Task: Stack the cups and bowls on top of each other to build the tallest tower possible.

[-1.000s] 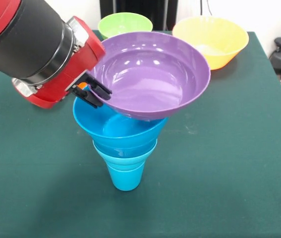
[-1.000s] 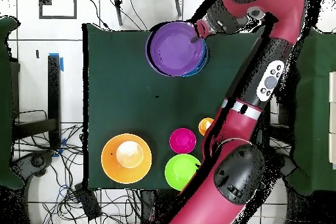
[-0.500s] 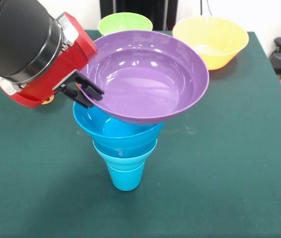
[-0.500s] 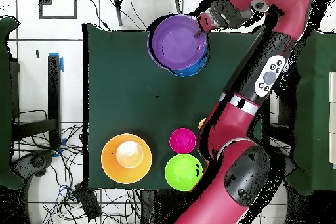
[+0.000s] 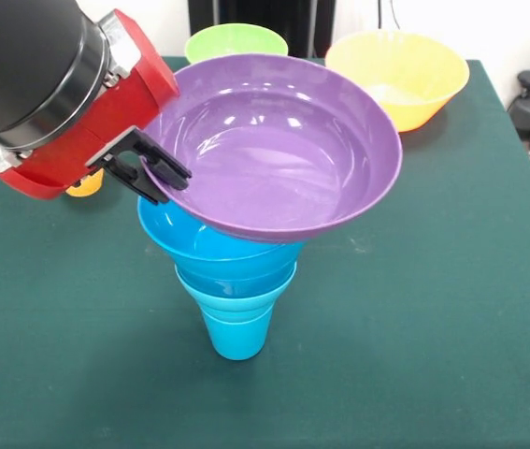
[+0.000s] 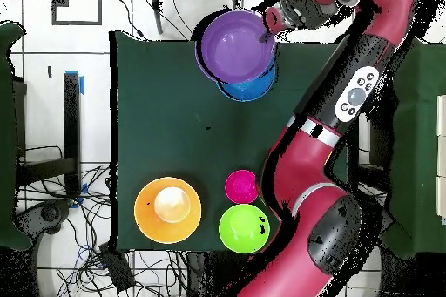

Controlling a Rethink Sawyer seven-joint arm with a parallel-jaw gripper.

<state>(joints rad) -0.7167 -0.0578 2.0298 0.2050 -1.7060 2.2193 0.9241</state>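
The tool (image 5: 160,173) had its jaws clamped on the left rim of the purple bowl (image 5: 274,145), which sat tilted at frame centre just above the blue bowls (image 5: 218,254) stacked on the blue cup (image 5: 236,335). The yellow-orange bowl (image 5: 405,75) waited upper right on the bench (image 5: 433,309).

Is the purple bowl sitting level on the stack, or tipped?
Tipped. The purple bowl is held at its rim by the gripper, and leans across the blue bowl below.
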